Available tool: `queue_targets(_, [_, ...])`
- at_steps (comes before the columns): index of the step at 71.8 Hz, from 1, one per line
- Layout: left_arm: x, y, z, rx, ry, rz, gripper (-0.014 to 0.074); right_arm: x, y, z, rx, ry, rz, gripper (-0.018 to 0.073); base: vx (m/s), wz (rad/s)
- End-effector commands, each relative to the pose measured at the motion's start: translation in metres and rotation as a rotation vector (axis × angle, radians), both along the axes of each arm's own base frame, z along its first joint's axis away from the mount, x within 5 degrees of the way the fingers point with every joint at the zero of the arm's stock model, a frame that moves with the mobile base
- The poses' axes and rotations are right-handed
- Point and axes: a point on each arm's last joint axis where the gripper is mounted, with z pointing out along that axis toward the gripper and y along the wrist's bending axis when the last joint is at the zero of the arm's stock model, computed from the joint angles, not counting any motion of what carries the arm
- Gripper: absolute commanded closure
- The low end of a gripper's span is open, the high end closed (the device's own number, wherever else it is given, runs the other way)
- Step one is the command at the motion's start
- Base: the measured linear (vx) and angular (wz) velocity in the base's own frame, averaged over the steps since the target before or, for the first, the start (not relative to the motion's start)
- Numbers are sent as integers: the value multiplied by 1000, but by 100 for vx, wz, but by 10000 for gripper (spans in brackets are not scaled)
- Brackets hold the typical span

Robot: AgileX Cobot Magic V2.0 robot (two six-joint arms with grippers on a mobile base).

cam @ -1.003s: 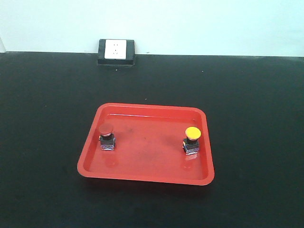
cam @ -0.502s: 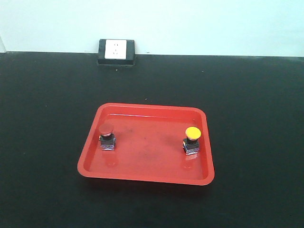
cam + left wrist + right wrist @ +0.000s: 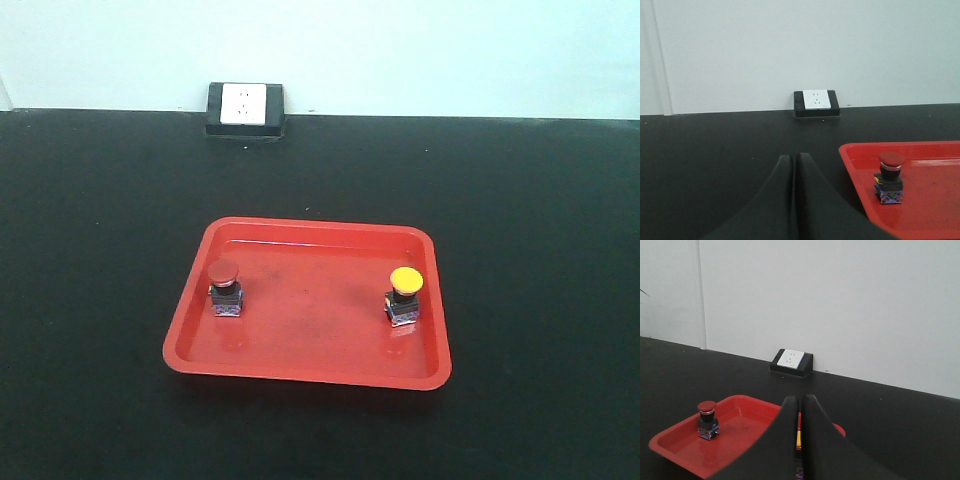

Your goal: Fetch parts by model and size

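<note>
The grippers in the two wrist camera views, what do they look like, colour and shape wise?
Both look alike. The left gripper and the right gripper each show two smooth matte black fingers, broad at the bottom and curving up to narrow rounded tips. No cables, markings or labels are visible. The arms themselves are out of view.

tray (image 3: 300, 355): red | left switch (image 3: 225, 288): red cap, dark base | right switch (image 3: 404, 295): yellow cap | table (image 3: 100, 250): black | socket (image 3: 244, 105): white in black frame | my pincers: black
</note>
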Motion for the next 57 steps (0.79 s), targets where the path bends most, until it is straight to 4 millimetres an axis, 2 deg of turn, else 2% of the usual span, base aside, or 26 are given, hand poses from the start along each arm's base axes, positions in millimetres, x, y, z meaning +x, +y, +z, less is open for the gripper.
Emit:
queue_targets(1, [-2,1,12,-17,-106,24,604,-1,-1,14,31,-75,-14,569,0,0])
queue_targets(57, [-2,4,11,-63,-98,66,604,-1,-1,13,30,-74,-14,569,0,0])
